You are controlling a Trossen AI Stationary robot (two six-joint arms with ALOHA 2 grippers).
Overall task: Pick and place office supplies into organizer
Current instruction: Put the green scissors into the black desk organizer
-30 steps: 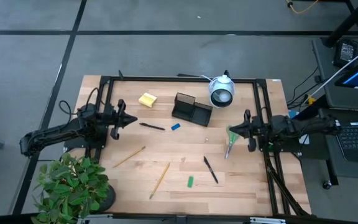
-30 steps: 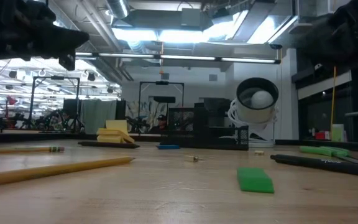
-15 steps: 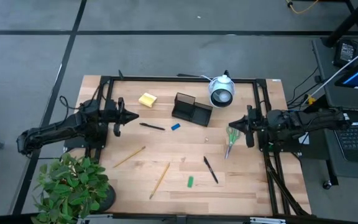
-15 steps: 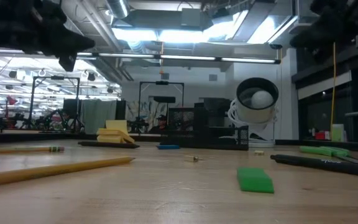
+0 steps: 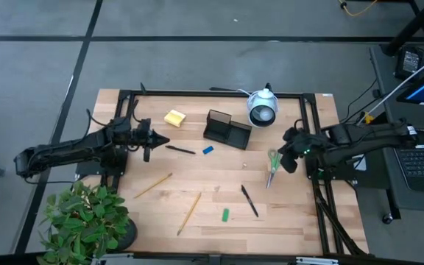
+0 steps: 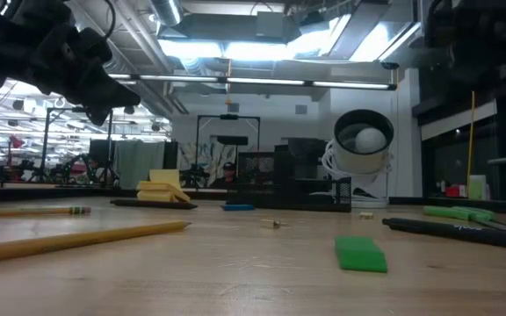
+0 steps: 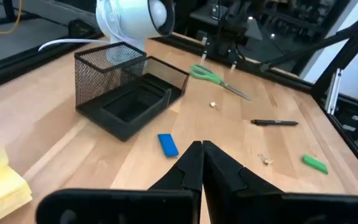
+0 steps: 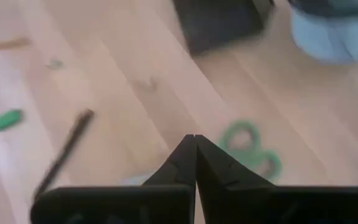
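My right end effector (image 5: 286, 157), fingers pressed together and empty, hangs just right of the green-handled scissors (image 5: 272, 166) lying on the counter (image 5: 212, 213). My left end effector (image 5: 155, 140), also closed, sits beside a black pen (image 5: 179, 149), left of the organizer (image 5: 226, 129).

Work area: wooden table (image 5: 219, 228) on a grey floor (image 5: 197, 66).

Dark lines cross the floor. A potted plant (image 5: 87, 221) stands at one table corner. A laptop (image 5: 422, 158) sits on a stand beside the opposite table edge. In the low view, ceiling lights (image 6: 262, 44) and exposed ducts run overhead, with racks and equipment behind.
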